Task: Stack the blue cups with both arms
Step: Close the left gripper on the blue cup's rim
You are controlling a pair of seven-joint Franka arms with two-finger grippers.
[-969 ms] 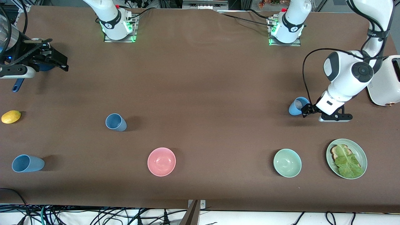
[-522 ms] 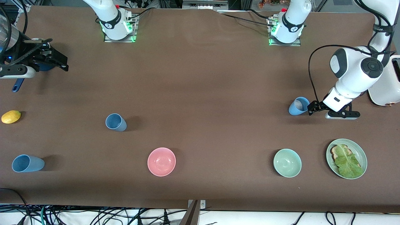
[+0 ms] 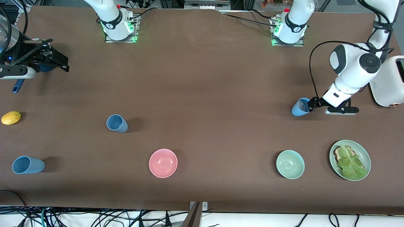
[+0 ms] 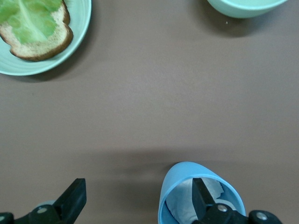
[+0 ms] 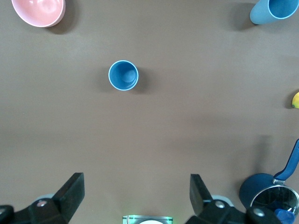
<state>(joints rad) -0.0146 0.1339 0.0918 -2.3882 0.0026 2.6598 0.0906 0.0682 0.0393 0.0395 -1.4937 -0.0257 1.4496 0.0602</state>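
The left gripper (image 4: 135, 196) stands spread with 1 finger inside a blue cup (image 3: 300, 107), nothing clamped, while the right gripper (image 5: 135, 196) waits spread over the table (image 3: 202, 94).

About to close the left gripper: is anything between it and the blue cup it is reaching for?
Nothing visible. The open left gripper is already at the blue cup, with one finger inside its mouth and the other outside over bare table. The green bowl and plate sit nearer the front camera, clear of it.
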